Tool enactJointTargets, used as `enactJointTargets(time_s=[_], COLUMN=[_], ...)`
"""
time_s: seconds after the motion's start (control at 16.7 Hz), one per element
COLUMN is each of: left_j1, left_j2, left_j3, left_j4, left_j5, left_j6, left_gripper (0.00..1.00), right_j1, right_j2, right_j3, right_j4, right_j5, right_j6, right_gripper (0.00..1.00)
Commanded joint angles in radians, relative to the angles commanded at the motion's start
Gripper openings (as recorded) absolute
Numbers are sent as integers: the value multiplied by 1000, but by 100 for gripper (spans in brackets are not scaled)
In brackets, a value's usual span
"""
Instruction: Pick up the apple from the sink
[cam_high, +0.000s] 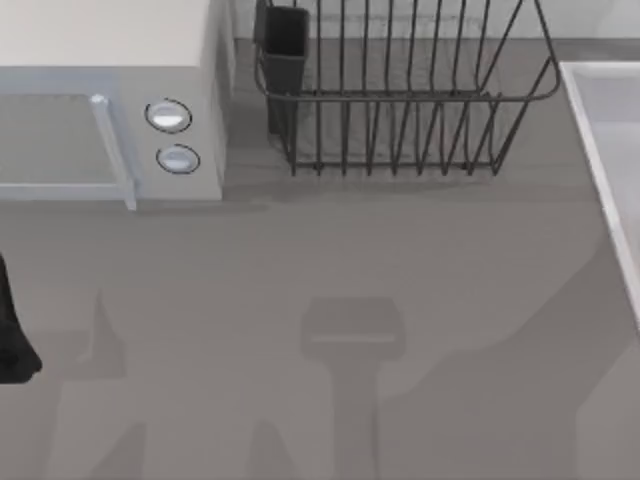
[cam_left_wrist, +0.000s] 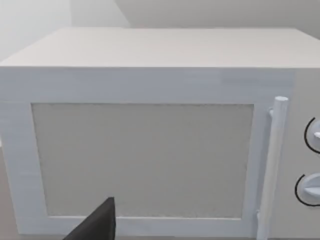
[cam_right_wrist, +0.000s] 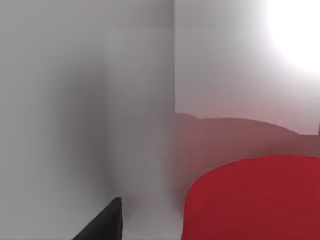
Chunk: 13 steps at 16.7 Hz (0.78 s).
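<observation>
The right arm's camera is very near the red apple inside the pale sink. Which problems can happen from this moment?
1. In the right wrist view the apple lies close to the sink walls, near a corner; a finger might strike a wall while closing.
2. The apple is round and glossy, so it could roll or slip from the fingers.
3. The top view gives just the sink's rim, so the grasp cannot be checked from above.

We count one microwave (cam_high: 110, 95) with two round knobs (cam_high: 168, 116) and one door handle (cam_high: 112, 150); one black wire dish rack (cam_high: 400, 90) holding one dark cup (cam_high: 285, 45); one sink (cam_high: 600, 130) at the table's right edge. We count one apple (cam_right_wrist: 255, 200); one dark arm part (cam_high: 12, 330) at the left edge.
</observation>
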Motion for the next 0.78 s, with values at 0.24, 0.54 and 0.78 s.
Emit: enactJointTargets(time_s=[0.24, 0.54, 0.78], left_j1=[0, 0, 0], left_j2=[0, 0, 0], left_j3=[0, 0, 0], left_j4=[0, 0, 0], left_j5=[0, 0, 0], left_j6=[0, 0, 0], left_gripper=[100, 100, 100], right_j1=[0, 0, 0], right_j2=[0, 0, 0], right_j3=[0, 0, 0], right_j4=[0, 0, 0], right_j5=[0, 0, 0], right_j6=[0, 0, 0], right_gripper=[25, 0, 0])
